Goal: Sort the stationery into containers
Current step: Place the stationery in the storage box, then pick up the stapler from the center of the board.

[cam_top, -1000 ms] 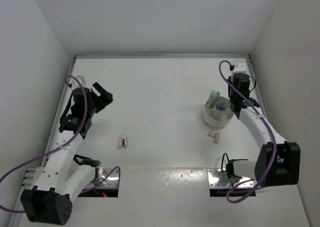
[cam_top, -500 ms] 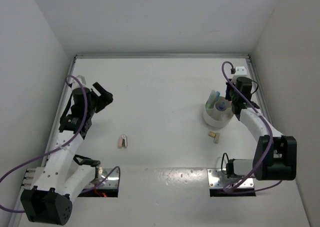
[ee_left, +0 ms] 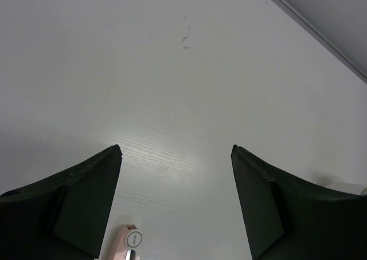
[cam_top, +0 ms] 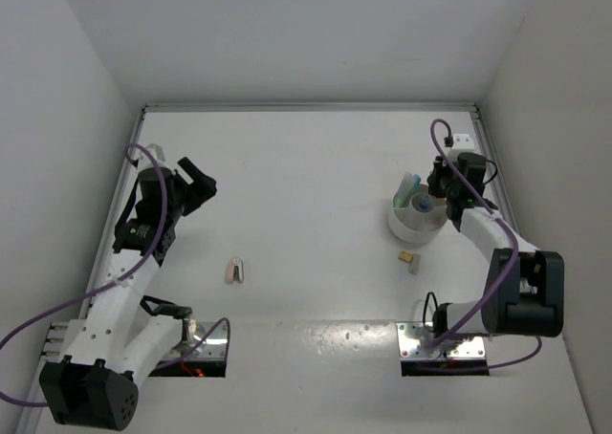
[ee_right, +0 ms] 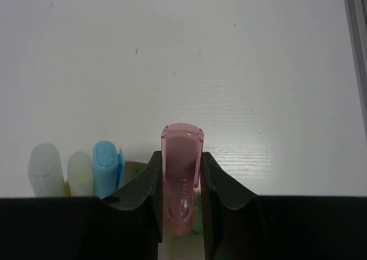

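My right gripper (cam_top: 438,193) hovers over the white tub (cam_top: 413,231), shut on a translucent pink stick (ee_right: 182,168) that stands upright between its jaws. Blue (ee_right: 106,160), pale yellow (ee_right: 79,167) and whitish (ee_right: 46,165) sticks stand in the tub just below, with a bit of green (ee_right: 133,169) beside them. A small tan block (cam_top: 409,259) lies on the table in front of the tub. A pink and white piece (cam_top: 235,271) lies left of centre; its end (ee_left: 127,244) shows below my left gripper (ee_left: 175,151). The left gripper (cam_top: 196,181) is open and holds nothing.
White walls close in the table on the left, back and right, with a metal rail (ee_right: 355,48) along the right edge. Two metal base plates (cam_top: 426,340) sit at the near edge. Purple cables loop off both arms.
The right arm has swung its elbow inward and brought the pink stick slightly nearer over the tub. The left arm has not moved.
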You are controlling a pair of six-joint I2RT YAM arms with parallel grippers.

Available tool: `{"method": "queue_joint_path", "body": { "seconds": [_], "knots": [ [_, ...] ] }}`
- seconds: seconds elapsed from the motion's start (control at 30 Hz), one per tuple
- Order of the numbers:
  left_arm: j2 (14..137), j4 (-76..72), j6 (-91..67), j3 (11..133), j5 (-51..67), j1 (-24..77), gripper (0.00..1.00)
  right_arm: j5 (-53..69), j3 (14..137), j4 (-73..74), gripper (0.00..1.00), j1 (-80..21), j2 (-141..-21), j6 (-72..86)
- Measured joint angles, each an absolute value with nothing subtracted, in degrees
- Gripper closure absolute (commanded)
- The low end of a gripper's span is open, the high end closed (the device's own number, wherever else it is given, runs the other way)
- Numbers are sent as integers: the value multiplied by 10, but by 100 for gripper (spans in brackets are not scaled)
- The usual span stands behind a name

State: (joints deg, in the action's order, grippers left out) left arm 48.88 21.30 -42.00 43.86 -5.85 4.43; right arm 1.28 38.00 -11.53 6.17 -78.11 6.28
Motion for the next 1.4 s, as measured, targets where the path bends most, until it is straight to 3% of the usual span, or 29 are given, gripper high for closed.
{"method": "queue_joint_path", "body": {
  "seconds": [0.13, 0.23, 0.37, 0.43, 0.5, 0.53, 0.57, 0.63, 0.7, 0.73, 0.77, 0.8, 0.87, 0.9, 1.0, 1.1, 1.4],
  "knots": [
    [489, 213, -420, 439, -58, 44, 17, 30, 379, -115, 58, 67, -786, 67],
    [489, 213, -420, 439, -58, 44, 17, 41, 379, -115, 48, 68, -786, 68],
    [489, 213, -420, 439, -58, 44, 17, 50, 379, -115, 45, 71, -786, 69],
    [489, 212, -420, 439, -58, 44, 37, 51, 379, -114, 49, 72, -783, 69],
    [489, 209, -421, 437, -55, 44, 72, 51, 379, -109, 63, 74, -773, 67],
    [490, 207, -419, 436, -52, 44, 95, 50, 379, -107, 77, 76, -764, 66],
    [492, 205, -422, 435, -50, 44, 100, 47, 378, -106, 84, 77, -750, 64],
    [508, 202, -416, 435, -53, 52, 100, 41, 376, -104, 96, 78, -714, 60],
    [535, 211, -423, 439, -78, 76, 100, 39, 376, -103, 100, 78, -673, 50],
    [552, 221, -432, 441, -91, 95, 95, 45, 379, -96, 100, 78, -653, 45],
    [568, 235, -444, 444, -101, 118, 70, 58, 390, -75, 94, 78, -635, 37],
    [580, 248, -457, 444, -108, 138, 56, 84, 408, -53, 76, 79, -625, 28],
    [591, 272, -487, 443, -112, 169, 33, 148, 455, -9, 56, 80, -621, 14],
    [592, 281, -507, 442, -117, 183, 20, 184, 476, 9, 41, 79, -622, 7],
    [597, 311, -547, 439, -135, 219, 18, 291, 517, 60, 35, 70, -628, -4],
    [618, 322, -564, 432, -139, 251, 17, 359, 534, 117, 35, 65, -651, -20],
    [706, 389, -635, 408, -166, 350, 17, 424, 535, 230, 35, 66, -656, -54]
  ]
}}
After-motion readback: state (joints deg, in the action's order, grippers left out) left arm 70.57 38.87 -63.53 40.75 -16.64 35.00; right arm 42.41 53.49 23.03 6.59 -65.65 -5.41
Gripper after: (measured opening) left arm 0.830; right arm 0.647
